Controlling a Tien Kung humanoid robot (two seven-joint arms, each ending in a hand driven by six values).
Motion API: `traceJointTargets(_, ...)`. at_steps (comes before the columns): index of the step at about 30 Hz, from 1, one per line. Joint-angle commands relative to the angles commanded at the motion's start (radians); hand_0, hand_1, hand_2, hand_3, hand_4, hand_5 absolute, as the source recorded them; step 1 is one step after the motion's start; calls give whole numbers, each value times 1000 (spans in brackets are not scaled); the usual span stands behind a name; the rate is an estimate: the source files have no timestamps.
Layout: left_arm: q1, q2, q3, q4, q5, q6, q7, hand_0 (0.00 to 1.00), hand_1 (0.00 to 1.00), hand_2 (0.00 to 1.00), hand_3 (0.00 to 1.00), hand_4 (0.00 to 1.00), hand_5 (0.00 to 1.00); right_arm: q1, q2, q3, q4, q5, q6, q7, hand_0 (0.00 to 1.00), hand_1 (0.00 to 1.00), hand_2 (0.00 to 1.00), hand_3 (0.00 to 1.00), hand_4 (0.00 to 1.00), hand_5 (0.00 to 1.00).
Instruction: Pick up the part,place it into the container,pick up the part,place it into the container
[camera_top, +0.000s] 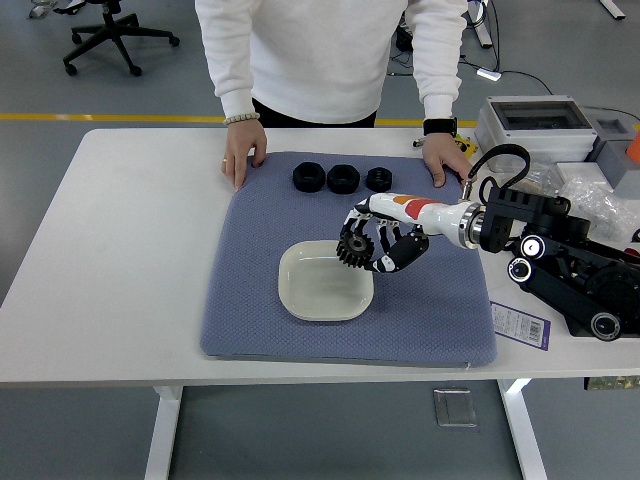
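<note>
My right hand (372, 250) reaches in from the right and hovers over the right rim of the white square dish (318, 290) on the blue mat (260, 230). Its fingers are curled on a small black toothed part (352, 250), held just above the dish's upper right corner. Three larger black round parts (342, 178) lie in a row at the mat's far edge. The dish holds nothing that I can see. My left arm does not show.
A person stands at the far side, one hand (238, 160) on the mat's far left corner and the other hand (444, 162) on its far right corner. A grey box (530, 120) and clutter fill the table's right. A purple card (520, 325) lies beside the mat.
</note>
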Motion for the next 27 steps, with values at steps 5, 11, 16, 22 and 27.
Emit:
traceJointTargets(5, -3, 3, 2, 0, -2, 2, -1, 917, 883, 876, 582, 523, 694, 27, 45, -34, -39, -77, -4, 0, 191, 314, 416, 440, 280, 48)
traceJointTargets(11, -4, 5, 2, 0, 0, 3, -1, 918, 884, 876, 582, 523, 693, 49, 90, -71, -77, -125, -1, -8, 196, 317, 423, 446, 291, 55)
traceJointTargets(16, -5, 6, 4, 0, 2, 3, 0, 918, 884, 875, 582, 524, 694, 58, 125, -90, -111, -151, -2, -10, 216, 332, 463, 483, 367, 56)
traceJointTargets(22, -7, 6, 7, 0, -2, 3, -1, 918, 886, 875, 582, 524, 692, 57, 137, -105, -139, -233, -9, 27, 269, 378, 579, 706, 863, 219)
traceJointTargets(27, -8, 7, 8, 0, -1, 3, -1, 919, 887, 875, 582, 525, 692, 57, 140, -104, -147, -287, -19, 58, 331, 473, 736, 928, 998, 366)
